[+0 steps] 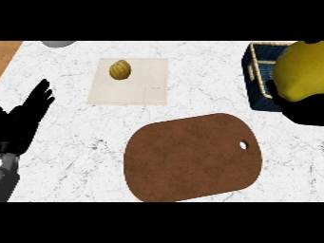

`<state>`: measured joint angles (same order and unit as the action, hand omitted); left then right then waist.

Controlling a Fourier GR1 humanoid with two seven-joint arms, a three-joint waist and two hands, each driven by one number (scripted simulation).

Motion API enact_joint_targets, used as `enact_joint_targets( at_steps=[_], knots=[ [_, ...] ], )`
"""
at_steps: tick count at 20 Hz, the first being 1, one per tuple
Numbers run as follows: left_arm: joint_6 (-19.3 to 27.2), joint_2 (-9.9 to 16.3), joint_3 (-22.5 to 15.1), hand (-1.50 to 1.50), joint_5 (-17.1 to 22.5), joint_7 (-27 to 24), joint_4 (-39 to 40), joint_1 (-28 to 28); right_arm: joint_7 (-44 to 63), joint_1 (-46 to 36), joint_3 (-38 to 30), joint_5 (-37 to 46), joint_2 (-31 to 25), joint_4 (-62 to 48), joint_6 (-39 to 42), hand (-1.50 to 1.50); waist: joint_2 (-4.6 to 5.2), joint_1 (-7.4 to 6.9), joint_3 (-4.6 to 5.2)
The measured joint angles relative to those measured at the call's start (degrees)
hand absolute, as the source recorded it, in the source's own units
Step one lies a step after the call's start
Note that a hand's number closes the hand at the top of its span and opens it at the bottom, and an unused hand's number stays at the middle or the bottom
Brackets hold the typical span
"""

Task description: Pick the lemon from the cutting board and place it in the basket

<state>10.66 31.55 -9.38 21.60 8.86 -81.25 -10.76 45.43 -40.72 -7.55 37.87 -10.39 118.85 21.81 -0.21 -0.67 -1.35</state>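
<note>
At the right edge of the frame the right hand [311,107] showed only as a dark shape curled under the lemon [306,70], carrying it raised over the basket [259,78] at upper right, apparently lined up for release. The brown cutting board [192,156] at lower centre lay bare. At the left edge the left hand [17,121] rested with fingers spread, clear of the work. A small walnut-like object [120,70] sat on a pale mat [133,92] at upper centre.

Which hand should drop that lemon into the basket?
The right hand, probably. It already carries the lemon beside the basket at the right edge. The left hand rests open at the far left.
</note>
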Motion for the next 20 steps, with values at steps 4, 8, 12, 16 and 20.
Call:
enact_joint_targets(
  at_steps=[4,8,12,16,20],
  knots=[
    [-0.1,0.0,-0.1,0.0,0.0,0.0,0.9,-0.6,-6.4,-1.3,-5.9,-2.8,-4.7,-8.0,-0.4,1.5,0.09,0.04,-0.03],
    [-0.4,0.0,-0.4,0.0,-0.2,-0.4,2.5,-1.6,-13.6,0.4,-9.0,-3.8,-8.0,-13.8,-1.9,1.5,0.08,0.2,-0.06],
    [0.1,0.0,-0.7,0.0,-0.6,-0.2,1.6,-0.8,-20.5,1.9,-11.8,-5.1,-9.5,-20.3,-4.6,1.5,0.04,-0.03,-0.06],
    [-0.6,-0.1,-0.4,0.0,-0.8,-1.9,3.2,-0.8,-26.1,2.9,-13.4,-5.7,-10.6,-25.5,-7.1,1.5,-0.01,0.02,-0.16],
    [-0.6,-0.1,-0.4,0.0,-0.5,-1.3,1.9,-0.6,-28.5,2.9,-16.1,-3.4,-10.2,-31.9,-14.1,-1.5,0.06,-0.38,-0.07]
  ],
)
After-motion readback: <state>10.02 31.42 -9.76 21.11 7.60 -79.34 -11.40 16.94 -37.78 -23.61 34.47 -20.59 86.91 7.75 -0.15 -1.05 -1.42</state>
